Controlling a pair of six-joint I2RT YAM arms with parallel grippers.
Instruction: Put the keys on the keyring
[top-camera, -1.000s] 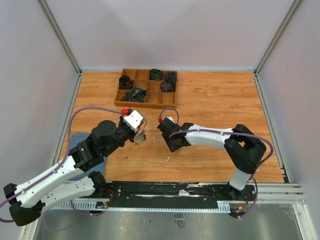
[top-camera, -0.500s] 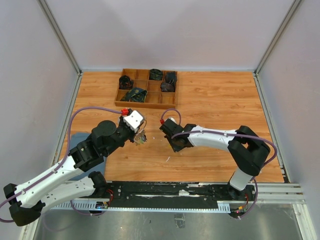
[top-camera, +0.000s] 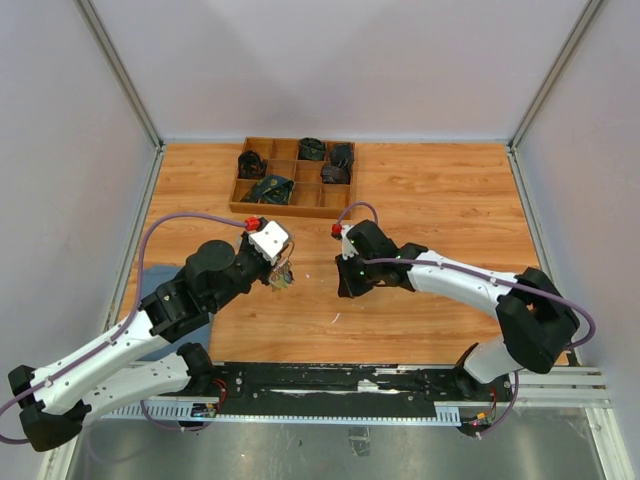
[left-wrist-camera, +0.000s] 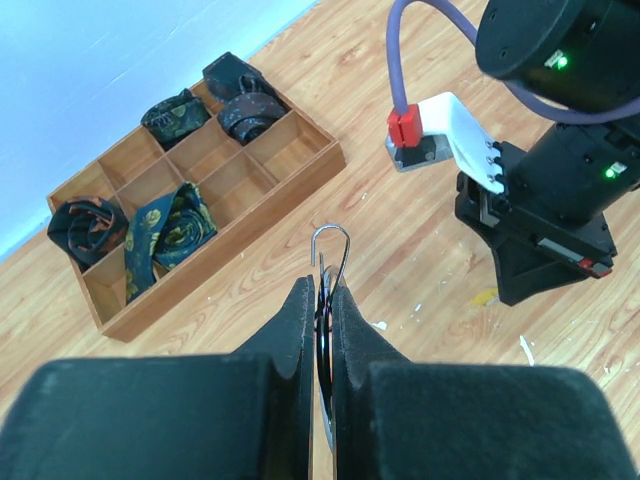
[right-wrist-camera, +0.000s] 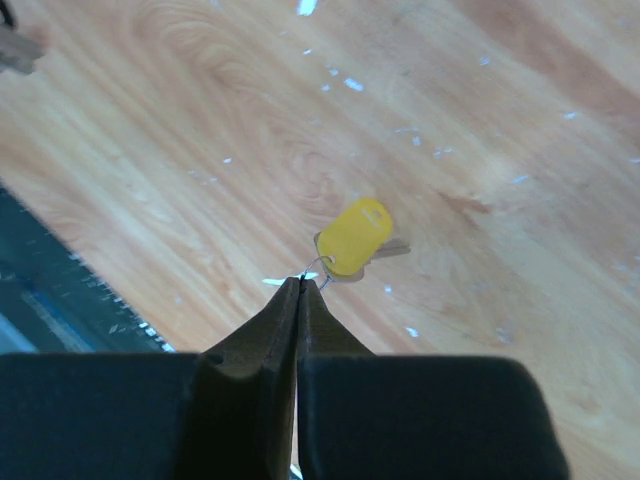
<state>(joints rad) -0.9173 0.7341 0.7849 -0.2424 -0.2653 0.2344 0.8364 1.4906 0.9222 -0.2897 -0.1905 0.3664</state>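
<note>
Spanning scene: wooden surface, with wooden compartment tray at far side, dark rolled ties in several compartments. Left pincer pressed together on keyring; silver wire loop sticks out past fingertips, above surface, well short of tray. Right pincer faces it, near but apart. Its tips pinch thin wire loop at yellow-headed key, key just beyond tips.
</note>
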